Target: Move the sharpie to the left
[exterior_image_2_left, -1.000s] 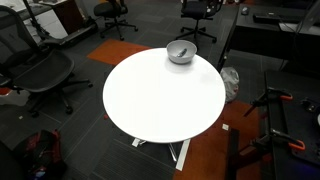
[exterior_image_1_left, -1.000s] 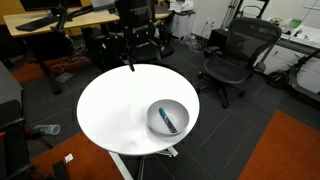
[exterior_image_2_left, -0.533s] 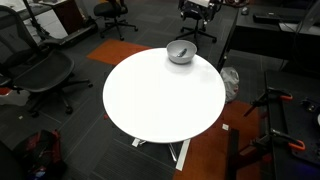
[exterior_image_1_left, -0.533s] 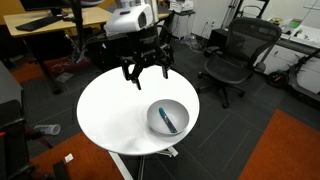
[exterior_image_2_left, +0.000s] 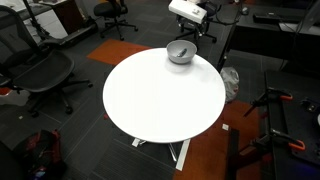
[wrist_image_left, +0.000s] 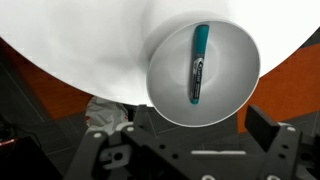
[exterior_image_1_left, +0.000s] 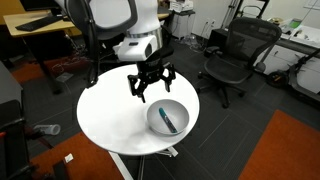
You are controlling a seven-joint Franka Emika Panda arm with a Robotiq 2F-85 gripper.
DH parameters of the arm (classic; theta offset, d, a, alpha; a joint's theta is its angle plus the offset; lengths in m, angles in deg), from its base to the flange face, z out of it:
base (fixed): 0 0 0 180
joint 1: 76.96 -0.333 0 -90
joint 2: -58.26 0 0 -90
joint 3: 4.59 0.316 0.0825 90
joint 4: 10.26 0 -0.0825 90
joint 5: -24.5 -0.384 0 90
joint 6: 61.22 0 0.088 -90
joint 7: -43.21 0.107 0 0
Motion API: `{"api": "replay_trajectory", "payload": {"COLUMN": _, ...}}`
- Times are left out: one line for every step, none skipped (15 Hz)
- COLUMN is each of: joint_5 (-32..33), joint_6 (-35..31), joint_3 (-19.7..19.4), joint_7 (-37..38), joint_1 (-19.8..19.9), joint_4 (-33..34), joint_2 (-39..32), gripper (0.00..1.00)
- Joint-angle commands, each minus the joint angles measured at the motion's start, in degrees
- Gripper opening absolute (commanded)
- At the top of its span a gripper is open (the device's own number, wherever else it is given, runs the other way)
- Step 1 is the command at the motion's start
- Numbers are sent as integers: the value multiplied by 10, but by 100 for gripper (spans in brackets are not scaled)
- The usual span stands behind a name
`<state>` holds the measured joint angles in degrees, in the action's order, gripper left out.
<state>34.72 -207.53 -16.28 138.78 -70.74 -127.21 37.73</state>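
Your gripper (exterior_image_1_left: 152, 86) is spread wide and carries nothing. It hangs above the white table (exterior_image_1_left: 108, 112), just beside the grey bowl (exterior_image_1_left: 157, 112) and a little short of it. The sharpie (wrist_image_left: 197, 65) lies inside that bowl, flat on the bottom. In the wrist view one teal end points to the top of the picture and the other down toward you, with a dark label between them. In an exterior view you see it as a thin teal streak (exterior_image_1_left: 170, 122) across the bowl's floor. From the far side, the bowl (exterior_image_2_left: 180, 52) sits near the table's edge and the pen is just a small dark streak inside it.

Expect the pen to be light and stiff, with a smooth, round plastic barrel. It probably won't bend or break, but it may well roll on the curved floor and squirt out of a loose or off-centre pinch.

Take hold across the barrel near its middle, about where the dark label is, so neither end tips down as you lift. In the wrist view your two fingers stand to either side and the pen runs between them lengthwise, so the closing line looks about right already.

The bowl is the harder part. Its sloping wall leaves little room beside the pen, and a finger pressing on the rim (wrist_image_left: 152, 80) could tip or slide the bowl. Come straight down over the centre and close gently but firmly.
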Motion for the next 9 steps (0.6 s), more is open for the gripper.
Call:
{"api": "replay_trajectory", "payload": {"joint_5": -28, "joint_6": -15, "joint_3": -8, "joint_7": -24, "joint_1": -4, "joint_4": 28, "joint_2": -39, "gripper": 100}}
{"api": "replay_trajectory", "payload": {"joint_5": -31, "joint_6": -14, "joint_3": -9, "joint_7": -29, "joint_1": -4, "joint_4": 35, "joint_2": -48, "gripper": 100}}
{"api": "replay_trajectory", "payload": {"joint_5": -37, "joint_6": -13, "joint_3": -9, "joint_7": -33, "joint_1": -3, "joint_4": 43, "joint_2": -58, "gripper": 100}}
{"api": "replay_trajectory", "payload": {"joint_5": -39, "joint_6": -12, "joint_3": -10, "joint_7": -35, "joint_1": -4, "joint_4": 50, "joint_2": -68, "gripper": 100}}
{"api": "replay_trajectory", "payload": {"joint_5": -44, "joint_6": -9, "joint_3": -9, "joint_7": -40, "joint_1": -3, "joint_4": 59, "joint_2": -78, "gripper": 100}}
{"api": "replay_trajectory", "payload": {"joint_5": -50, "joint_6": -9, "joint_3": -8, "joint_7": -47, "joint_1": -3, "joint_4": 67, "joint_2": -87, "gripper": 100}}
{"api": "replay_trajectory", "payload": {"joint_5": -53, "joint_6": -9, "joint_3": -9, "joint_7": -49, "joint_1": -3, "joint_4": 74, "joint_2": -96, "gripper": 100}}
{"api": "replay_trajectory", "payload": {"joint_5": -59, "joint_6": -9, "joint_3": -8, "joint_7": -53, "joint_1": -2, "joint_4": 80, "joint_2": -105, "gripper": 100}}
{"api": "replay_trajectory", "payload": {"joint_5": -63, "joint_6": -7, "joint_3": -8, "joint_7": -57, "joint_1": -3, "joint_4": 87, "joint_2": -113, "gripper": 100}}
